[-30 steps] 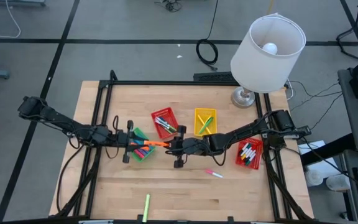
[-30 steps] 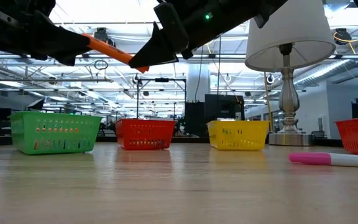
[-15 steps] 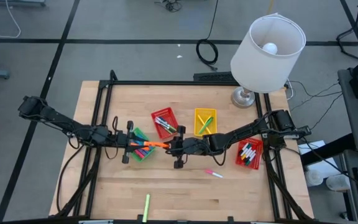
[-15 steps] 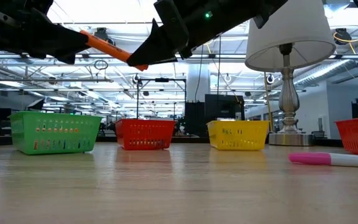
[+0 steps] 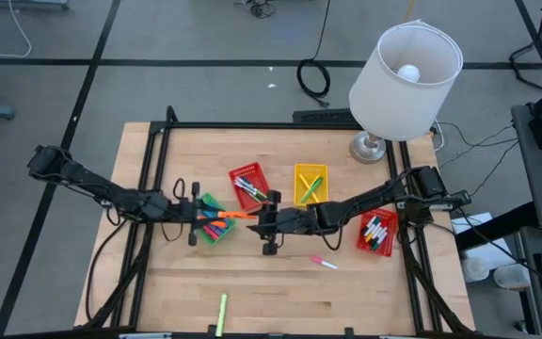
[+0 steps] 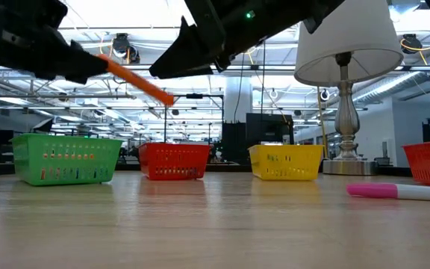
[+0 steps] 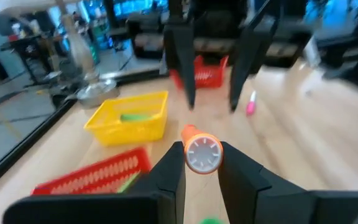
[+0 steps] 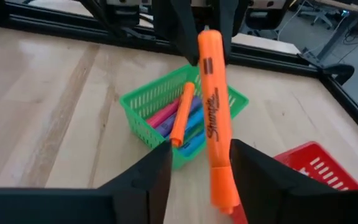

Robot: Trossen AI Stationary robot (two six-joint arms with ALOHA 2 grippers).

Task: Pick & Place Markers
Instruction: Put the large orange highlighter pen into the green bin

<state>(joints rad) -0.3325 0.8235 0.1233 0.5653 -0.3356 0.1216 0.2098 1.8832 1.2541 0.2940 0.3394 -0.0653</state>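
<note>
Left claw (image 5: 199,216): fingers closed on one end of orange marker (image 5: 238,217), held up off the worktop (image 5: 280,297) over green basket (image 5: 213,218). Marker's free end slants down twd. the right claw. Left arm low, stretched out from beyond the basket's left side.

Right claw (image 5: 262,221): fingers spread wide, standing either side of the orange marker's free end, not gripping it. Sits just right of green basket, level w/ it. Right arm reaches across low from the worktop's right edge, long and near flat.

Landmark = green basket:
- In it: several markers, pink, blue, orange; exact count can't tell.
- Red basket (image 5: 249,185): just right and to the rear; holds a few markers.
- Yellow basket (image 5: 310,184): further right, same rear row; green and yellow markers inside.
- 2nd red basket (image 5: 378,232): far right, by worktop edge; a row of white markers in it.
- Pink marker (image 5: 324,263): loose on worktop, right and fwd. of green basket, lying flat.
- Green marker (image 5: 222,314): loose at front edge, well fwd. of green basket.
- Lamp (image 5: 405,68): rear right corner, white shade.
</note>
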